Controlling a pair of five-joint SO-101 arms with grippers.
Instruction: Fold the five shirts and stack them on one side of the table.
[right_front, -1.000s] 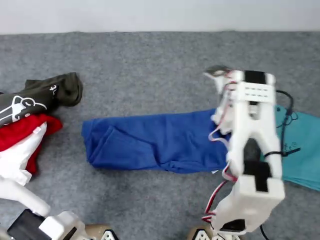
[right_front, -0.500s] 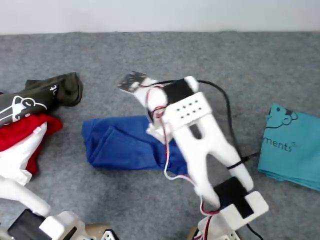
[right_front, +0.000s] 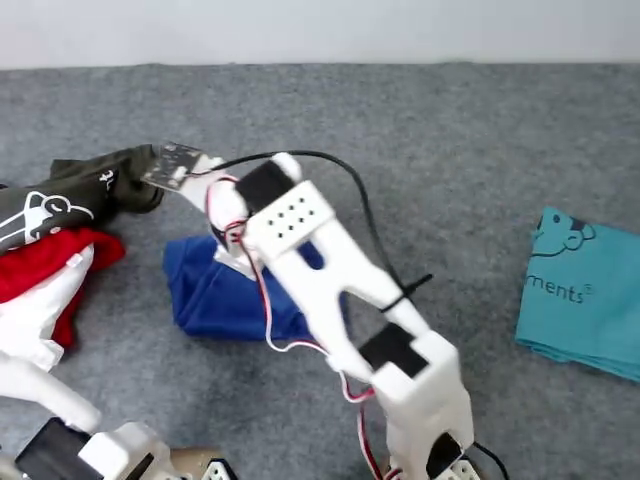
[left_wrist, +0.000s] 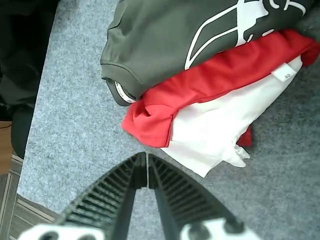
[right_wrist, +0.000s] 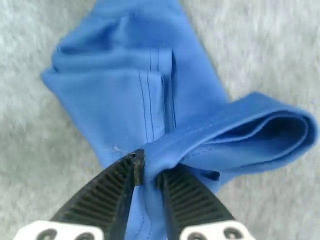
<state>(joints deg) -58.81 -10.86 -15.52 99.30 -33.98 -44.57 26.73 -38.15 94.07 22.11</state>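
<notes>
Lettering in black, with a small drawn figure above it, crosses the teal shirt (right_front: 585, 290). It lies folded well away from my right gripper (right_wrist: 145, 161) and is cut off by the frame edge. The olive shirt (left_wrist: 190, 45) carries a white line drawing. Only part of it shows, so I cannot tell what it depicts. A little white tag (left_wrist: 284, 75) sits at the edge of the red shirt (left_wrist: 200, 85), its mark too small for me to read. The white shirt (left_wrist: 225, 130) lies against the red one. All three are piled just beyond the tips of my left gripper (left_wrist: 148, 161), whose jaws are pressed together on nothing above the grey table (left_wrist: 75, 115).

My right gripper is clamped on a fold of the blue shirt (right_wrist: 150, 90), pinching a doubled-over layer of cloth between its jaws. The rest of that shirt lies bunched on the table directly ahead of the tips, with a line of stitching running toward them. In the high view the right arm crosses over the blue shirt and hides a good part of it. The pile by my left gripper runs off the frame edge there.
</notes>
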